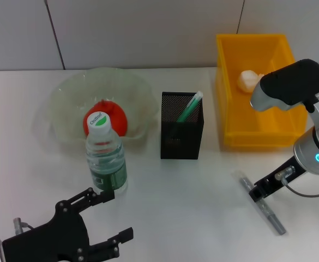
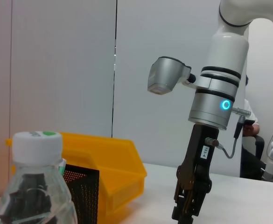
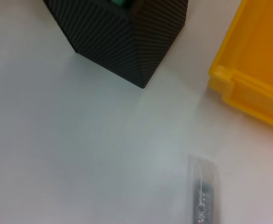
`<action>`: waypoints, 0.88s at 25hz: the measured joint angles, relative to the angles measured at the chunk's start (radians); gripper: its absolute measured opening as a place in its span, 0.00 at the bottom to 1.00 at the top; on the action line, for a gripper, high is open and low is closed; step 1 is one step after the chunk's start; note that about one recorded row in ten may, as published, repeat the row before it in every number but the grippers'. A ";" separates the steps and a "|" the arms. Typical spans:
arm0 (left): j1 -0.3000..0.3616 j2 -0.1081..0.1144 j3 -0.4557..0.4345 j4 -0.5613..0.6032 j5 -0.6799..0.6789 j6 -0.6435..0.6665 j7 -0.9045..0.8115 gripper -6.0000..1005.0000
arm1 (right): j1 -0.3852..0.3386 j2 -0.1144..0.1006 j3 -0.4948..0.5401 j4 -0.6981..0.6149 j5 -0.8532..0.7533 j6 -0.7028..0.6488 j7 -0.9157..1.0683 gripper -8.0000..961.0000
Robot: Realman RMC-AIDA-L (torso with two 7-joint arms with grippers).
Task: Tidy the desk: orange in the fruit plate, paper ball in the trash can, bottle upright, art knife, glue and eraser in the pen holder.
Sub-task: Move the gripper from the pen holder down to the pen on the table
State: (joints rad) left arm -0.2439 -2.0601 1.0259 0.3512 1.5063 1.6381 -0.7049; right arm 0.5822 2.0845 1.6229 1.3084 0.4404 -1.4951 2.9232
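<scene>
White tabletop [image 1: 203,218] is carrying everything in front of a plain pale wall. You are seeing the art knife [image 1: 263,203] lying flat near the front right, well apart from the mesh pen holder [image 1: 181,126] and just in front of the yellow trash can [image 1: 254,93]. The right gripper [image 1: 257,191] is hanging right over the knife's far half; if its fingers are released or clenched, I cannot tell. The knife is looking thin, stiff, light and smooth, so it may be slipping; I think taking it across the narrow body, near the middle, is safest. The left gripper [image 1: 113,215] is waiting with fingers spread and holding nothing, just beside the upright bottle [image 1: 104,158]. The orange [image 1: 106,117] is sitting in the fruit plate [image 1: 61,98].
</scene>
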 joint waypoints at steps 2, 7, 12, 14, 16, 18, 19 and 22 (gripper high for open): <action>0.000 0.000 0.000 0.000 0.000 0.001 0.000 0.81 | 0.002 0.000 0.000 -0.007 0.000 0.004 0.000 0.39; 0.000 0.000 0.000 0.000 0.000 0.002 -0.001 0.81 | 0.021 -0.001 0.000 -0.049 0.000 0.022 -0.004 0.39; 0.000 0.000 0.000 0.000 0.000 0.002 -0.004 0.81 | 0.035 -0.001 0.000 -0.063 0.000 0.026 -0.006 0.38; -0.001 0.000 0.000 0.000 0.000 0.001 -0.004 0.81 | 0.039 -0.001 0.000 -0.069 -0.001 0.027 -0.006 0.36; -0.003 0.000 0.000 0.000 0.000 -0.001 -0.004 0.81 | 0.047 -0.001 0.000 -0.084 -0.003 0.028 -0.006 0.33; -0.004 0.000 0.000 0.000 0.000 -0.001 -0.004 0.81 | 0.056 -0.002 0.000 -0.101 -0.004 0.032 -0.007 0.31; -0.004 0.000 0.000 0.000 0.000 -0.001 -0.004 0.81 | 0.062 -0.002 0.000 -0.111 -0.005 0.035 -0.007 0.29; -0.005 0.000 0.000 0.000 0.000 -0.001 -0.004 0.81 | 0.074 -0.003 0.000 -0.128 -0.007 0.040 -0.011 0.28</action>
State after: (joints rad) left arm -0.2489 -2.0601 1.0261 0.3512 1.5063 1.6367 -0.7088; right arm 0.6558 2.0814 1.6230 1.1801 0.4336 -1.4552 2.9118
